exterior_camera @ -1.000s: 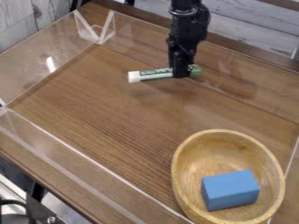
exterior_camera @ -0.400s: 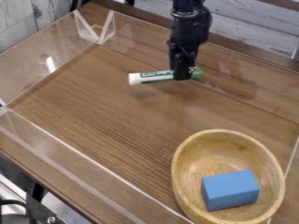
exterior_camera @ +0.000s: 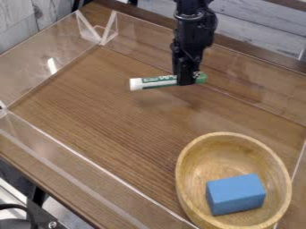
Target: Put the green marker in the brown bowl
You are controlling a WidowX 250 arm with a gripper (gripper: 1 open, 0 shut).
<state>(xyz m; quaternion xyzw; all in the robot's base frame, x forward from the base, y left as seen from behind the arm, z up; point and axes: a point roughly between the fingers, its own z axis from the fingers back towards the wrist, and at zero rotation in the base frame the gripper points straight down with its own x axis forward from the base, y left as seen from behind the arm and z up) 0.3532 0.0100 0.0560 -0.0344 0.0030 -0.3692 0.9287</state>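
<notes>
The green marker (exterior_camera: pixel 153 82), white with green print and a dark green cap, lies level just above the wood at the table's far middle, and a faint shadow shows under it. My gripper (exterior_camera: pixel 187 79) points straight down and is shut on the marker near its cap end. The white barrel sticks out to the left of the fingers. The brown bowl (exterior_camera: pixel 191 154), wide and of light wood, sits at the near right, well apart from the gripper.
A blue rectangular block (exterior_camera: pixel 235 193) lies inside the bowl. Clear plastic walls (exterior_camera: pixel 48 64) ring the wooden table, with a folded clear piece (exterior_camera: pixel 96 29) at the far left corner.
The marker, held in the gripper, has come slightly nearer the front. The gripper itself has hardly shifted.
</notes>
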